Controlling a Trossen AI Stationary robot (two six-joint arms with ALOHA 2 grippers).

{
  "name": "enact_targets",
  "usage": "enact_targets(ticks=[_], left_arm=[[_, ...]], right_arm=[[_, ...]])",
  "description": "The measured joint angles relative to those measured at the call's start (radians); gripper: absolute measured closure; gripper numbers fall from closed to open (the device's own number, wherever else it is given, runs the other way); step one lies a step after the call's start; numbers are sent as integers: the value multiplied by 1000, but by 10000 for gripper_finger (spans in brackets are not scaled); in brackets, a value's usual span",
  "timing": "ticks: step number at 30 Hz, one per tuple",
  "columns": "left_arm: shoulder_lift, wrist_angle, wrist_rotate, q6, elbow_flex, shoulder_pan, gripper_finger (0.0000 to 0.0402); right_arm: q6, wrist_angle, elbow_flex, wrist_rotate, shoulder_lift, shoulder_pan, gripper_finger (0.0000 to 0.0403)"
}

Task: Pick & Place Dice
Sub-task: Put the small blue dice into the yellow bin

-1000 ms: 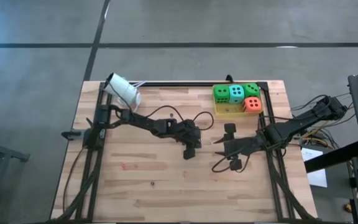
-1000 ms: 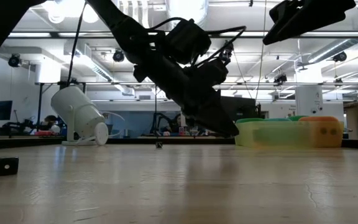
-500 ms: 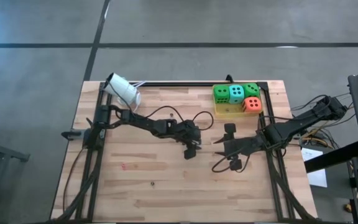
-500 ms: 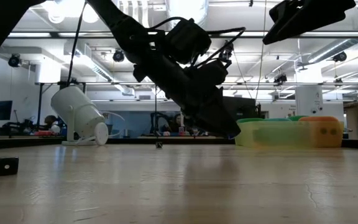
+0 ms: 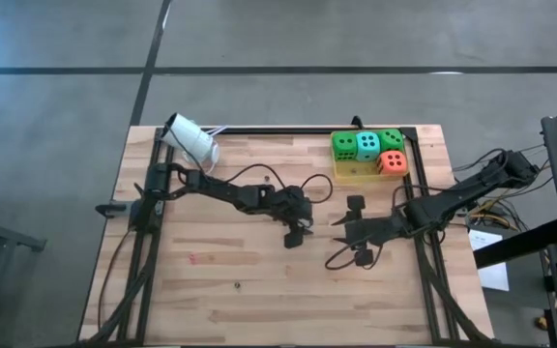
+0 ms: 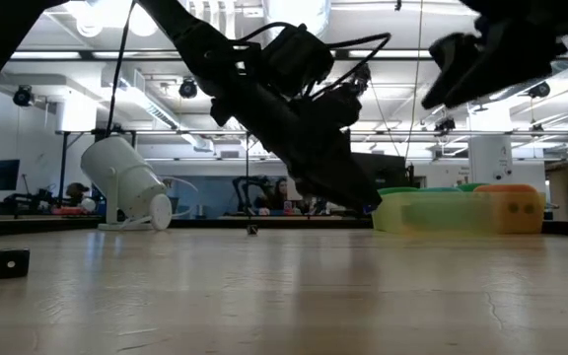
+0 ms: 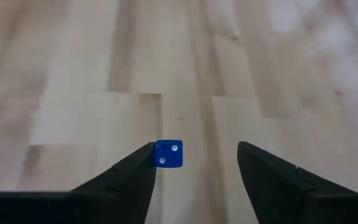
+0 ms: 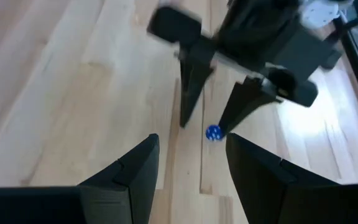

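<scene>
A small blue die point(image 7: 168, 154) clings to one fingertip of my open left gripper, above the wooden table. The right wrist view shows the same die point(image 8: 213, 132) by that finger. In the high view my left gripper point(image 5: 296, 235) is at mid-table. My right gripper point(image 5: 341, 232) hovers just to its right, open and empty, and faces it. Four larger dice sit in a yellow tray point(image 5: 354, 175) at the far right: green point(image 5: 343, 145), teal point(image 5: 367, 145), green point(image 5: 392, 139) and orange-red point(image 5: 392, 162). My left gripper stands open with the small blue die at one fingertip, slanting down from the table's left. The die is off the table, stuck to the tip of one finger point(image 7: 143, 157).
A white cylinder point(image 5: 192, 140) lies tilted at the table's far left corner. A small black cube point(image 6: 11, 262) sits on the table in the low view. Black frame rails run along the table's left, right and far edges. Cables trail behind both arms.
My left gripper has kept its place and spread its fingers. My right gripper has sunk toward the table and edged toward the left gripper.
</scene>
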Motion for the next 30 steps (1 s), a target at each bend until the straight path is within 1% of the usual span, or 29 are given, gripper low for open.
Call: enact_targets(ticks=[5,9,14,17,22,26,30], left_arm=[[-1,12,77,-2,0,-5,173],[-1,13,105,-6,7,-5,172],[-2,14,133,-14,35,-5,175],[-2,13,157,-14,53,-4,177],[-2,13,201,-20,69,-4,177],[-2,12,202,-52,65,-4,176],[-2,-7,202,-60,63,-4,176]], right_arm=[[-63,163,-103,31,15,0,220],[-195,286,-162,30,39,0,220],[-362,438,-197,22,114,1,220],[-426,461,-204,20,173,0,220],[-484,467,-175,69,251,0,220],[-501,464,-156,82,270,2,220],[-504,458,-159,81,251,2,220]])
